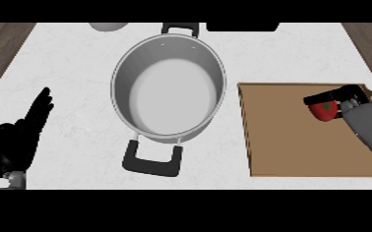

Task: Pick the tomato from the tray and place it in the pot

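Two robot hands show at the lower corners of the head view. The right robot hand [347, 100] comes in over the brown tray [291, 147] at the right side, its black fingers curled round the red tomato [325, 110] — the tomato sits just under and between those fingers, with its green stalk end showing. Whether the tomato touches the tray's surface or is lifted off it I cannot tell. The grey forearm runs off toward the lower right edge.

The left robot hand [22, 132] rests at the far left, open, its fingers straight and pointing up, holding nothing, well apart from everything else.

Between the two stands the steel pot [169, 46] on the pale marbled bench [65, 69] — round, with a light inner floor and a black handle at its near side and another at its far side. Its right wall lies just beside the tray's left edge. The tomato is well to the right of the pot, over the upper right part of the tray. At the bench's far edge a grey rounded object [109, 26] shows partly.
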Controlling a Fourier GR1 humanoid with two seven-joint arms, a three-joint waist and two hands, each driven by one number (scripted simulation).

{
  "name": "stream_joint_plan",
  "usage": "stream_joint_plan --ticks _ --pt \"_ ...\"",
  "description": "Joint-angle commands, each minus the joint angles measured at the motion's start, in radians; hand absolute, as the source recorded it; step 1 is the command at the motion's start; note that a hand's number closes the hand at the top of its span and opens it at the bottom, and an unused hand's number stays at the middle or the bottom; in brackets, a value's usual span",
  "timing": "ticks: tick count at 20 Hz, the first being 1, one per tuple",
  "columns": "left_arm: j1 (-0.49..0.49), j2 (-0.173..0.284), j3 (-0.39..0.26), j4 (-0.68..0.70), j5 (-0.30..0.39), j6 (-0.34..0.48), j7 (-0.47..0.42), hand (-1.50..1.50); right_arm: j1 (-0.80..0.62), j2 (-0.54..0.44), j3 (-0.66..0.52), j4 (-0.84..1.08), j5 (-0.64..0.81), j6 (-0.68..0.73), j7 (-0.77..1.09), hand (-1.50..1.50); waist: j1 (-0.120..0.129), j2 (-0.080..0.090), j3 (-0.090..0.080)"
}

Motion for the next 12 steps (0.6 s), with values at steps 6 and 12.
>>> stream_joint_plan --ticks 6,12 --pt "-0.069 -0.017 -0.085 -0.012 -0.021 -0.054 -0.008 0.0 -0.243 0.414 0.422 -0.369 0.225 0.181 -0.213 1.5 0.22 0.007 -0.003" --pt "-0.072 -0.003 -0.046 0.031 -0.019 -0.043 0.01 0.0 -0.489 0.66 0.632 -0.422 0.445 0.175 -0.045 1.5 0.109 -0.012 0.001"
